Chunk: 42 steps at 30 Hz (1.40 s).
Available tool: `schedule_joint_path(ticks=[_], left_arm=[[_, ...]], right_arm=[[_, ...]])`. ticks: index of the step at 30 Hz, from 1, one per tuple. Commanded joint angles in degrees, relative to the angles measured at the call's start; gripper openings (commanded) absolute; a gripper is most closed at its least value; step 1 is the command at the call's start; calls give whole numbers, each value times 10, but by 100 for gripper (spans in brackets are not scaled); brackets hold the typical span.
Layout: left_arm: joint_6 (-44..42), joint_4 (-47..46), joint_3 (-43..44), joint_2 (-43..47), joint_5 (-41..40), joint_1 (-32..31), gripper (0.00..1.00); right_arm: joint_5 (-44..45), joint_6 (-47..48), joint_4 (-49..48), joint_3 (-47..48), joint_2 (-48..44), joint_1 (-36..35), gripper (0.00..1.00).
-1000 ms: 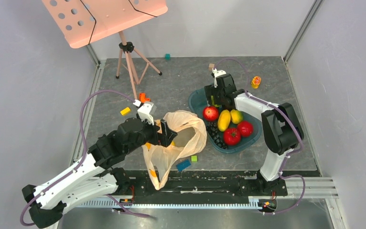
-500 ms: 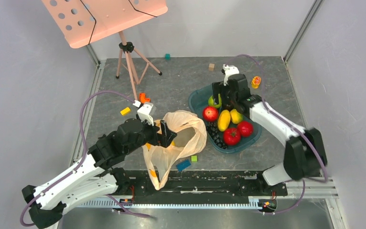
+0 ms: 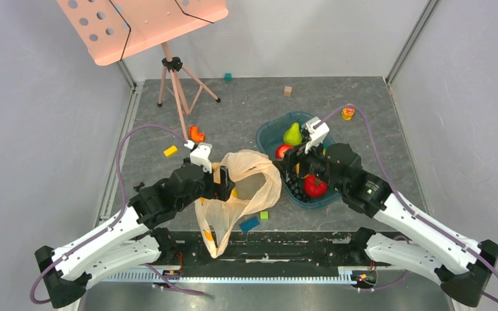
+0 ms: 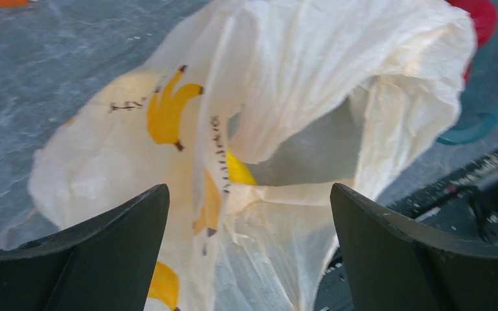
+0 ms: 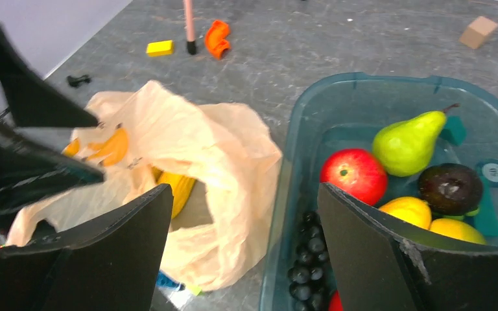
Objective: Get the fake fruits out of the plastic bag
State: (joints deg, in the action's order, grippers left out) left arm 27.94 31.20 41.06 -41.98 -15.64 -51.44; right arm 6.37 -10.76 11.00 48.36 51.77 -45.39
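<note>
The plastic bag (image 3: 253,184) lies open between the arms, cream with printed bananas. A long yellow fruit (image 5: 176,189) lies inside it and shows through the mouth in the left wrist view (image 4: 240,170). My left gripper (image 3: 224,183) is open, its jaws standing either side of the bag's (image 4: 311,78) near rim. My right gripper (image 3: 290,170) is open and empty, over the gap between the bag (image 5: 214,162) and the teal tray (image 5: 376,81). In the tray lie a green pear (image 5: 407,141), a red apple (image 5: 353,175) and a yellow lemon (image 5: 406,211).
The tray (image 3: 267,133) also holds black grapes (image 5: 308,272), a dark plum (image 5: 450,188) and a red fruit (image 3: 315,185). A music stand's tripod (image 3: 176,84) stands at the back left. Small blocks lie around: orange (image 3: 196,134), yellow (image 3: 170,151), blue (image 3: 249,224), tan (image 3: 288,91).
My right gripper has left the pear at the tray's far end and drawn back toward the bag's side. The left arm has barely moved.
</note>
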Motion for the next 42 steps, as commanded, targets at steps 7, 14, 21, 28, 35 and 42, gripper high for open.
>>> schedule_joint_path(ticks=[7,14,21,28,35,42], left_arm=[[-26,42,25,-66,-139,4,97],[12,8,-10,-87,-129,4,68],[31,-2,-17,-88,-142,5,16],[40,-5,-21,-67,-160,8,2],[41,4,-30,-52,-186,14,2],[74,3,-56,-57,-194,17,2]], right_arm=[[-117,-5,-4,-53,-57,-88,84],[-135,-25,-81,-82,-16,-159,76],[-84,-78,-180,-75,84,-203,54],[-40,-142,-260,-82,201,-207,30],[18,-175,-249,-12,321,-206,28],[77,-205,-260,41,401,-204,32]])
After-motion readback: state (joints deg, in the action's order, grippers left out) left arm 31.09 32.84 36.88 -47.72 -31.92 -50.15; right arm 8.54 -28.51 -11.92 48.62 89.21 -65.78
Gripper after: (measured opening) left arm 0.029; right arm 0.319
